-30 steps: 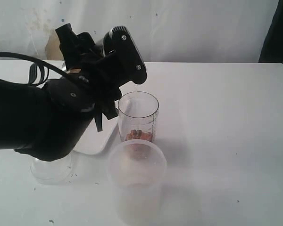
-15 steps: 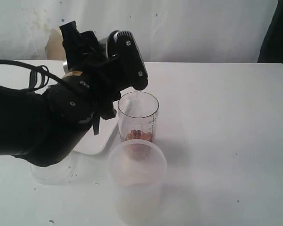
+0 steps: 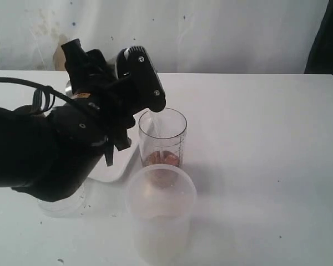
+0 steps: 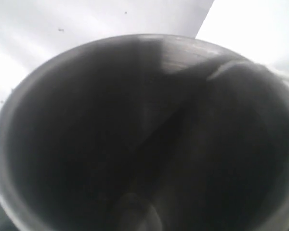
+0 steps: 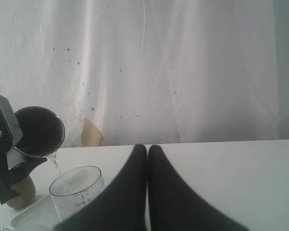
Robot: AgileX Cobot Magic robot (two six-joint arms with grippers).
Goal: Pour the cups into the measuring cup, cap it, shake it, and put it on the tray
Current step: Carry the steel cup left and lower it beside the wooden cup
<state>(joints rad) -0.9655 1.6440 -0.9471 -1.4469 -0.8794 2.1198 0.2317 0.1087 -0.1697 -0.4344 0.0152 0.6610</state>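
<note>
Grips the steel tumbler [image 5: 38,131] in the left gripper [image 3: 139,83] and tips it over the measuring cup [image 3: 162,138], sending a thin clear stream [image 5: 56,167] into the open top. Shows the measuring cup upright on the white table [image 3: 255,138], just beside the tray [image 3: 108,169] and behind a frosted tub [image 3: 161,205], brownish bits at its bottom. Finds the wooden cup [image 5: 19,191] upright at one end of the tray. Presses the fingers of the right gripper [image 5: 147,150] together on nothing

No text can be read anywhere: the measuring cup [image 3: 162,138] bears dark printed graduation marks with tiny figures down one side, seen in the exterior and right wrist views, but all are too small and blurred.
</note>
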